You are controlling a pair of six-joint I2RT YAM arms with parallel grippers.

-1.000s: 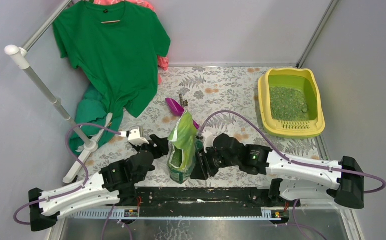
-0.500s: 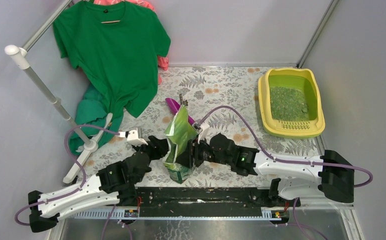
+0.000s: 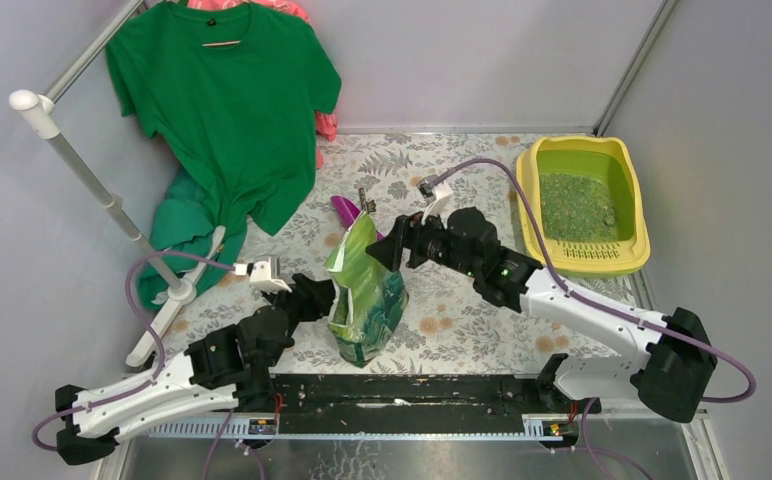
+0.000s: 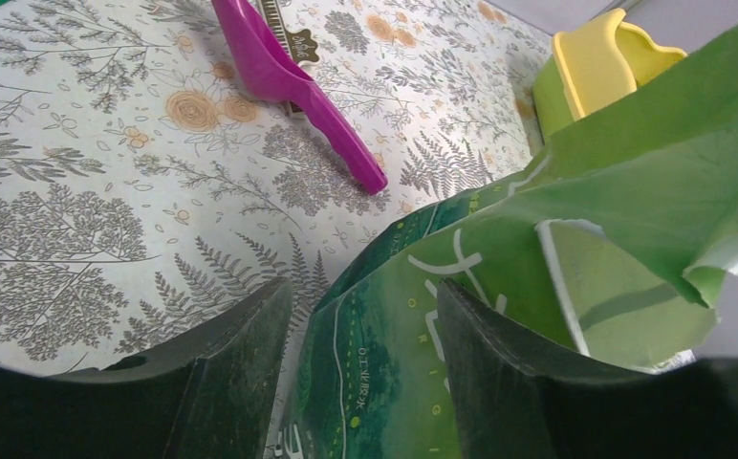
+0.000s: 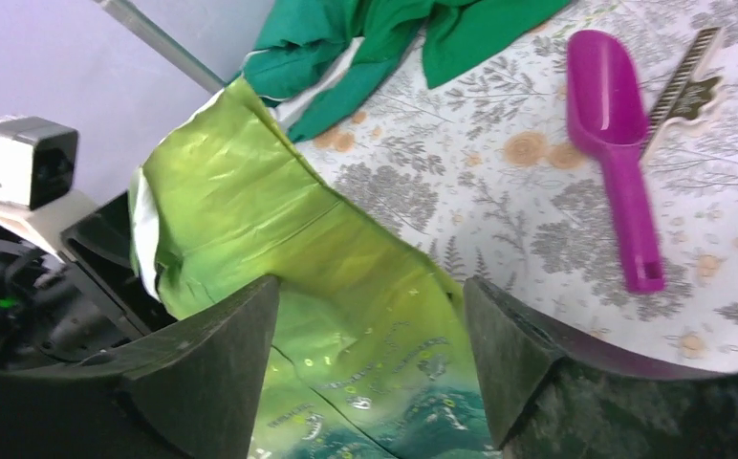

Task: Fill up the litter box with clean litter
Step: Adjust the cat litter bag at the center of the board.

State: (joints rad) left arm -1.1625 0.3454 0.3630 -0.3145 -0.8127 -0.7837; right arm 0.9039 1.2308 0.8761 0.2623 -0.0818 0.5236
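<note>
Left claw (image 4: 360, 296) low, jaws apart, right claw (image 5: 370, 287) higher, jaws wide, arm extended

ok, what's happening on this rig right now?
The glossy green printed bag stands upright mid-table. The left tool straddles its side; whether it grips is unclear. The right tool hovers open above the bag's top, holding nothing. The yellow plastic litter box at far right holds a patch of green granules. The purple plastic scoop lies behind the bag.
</note>
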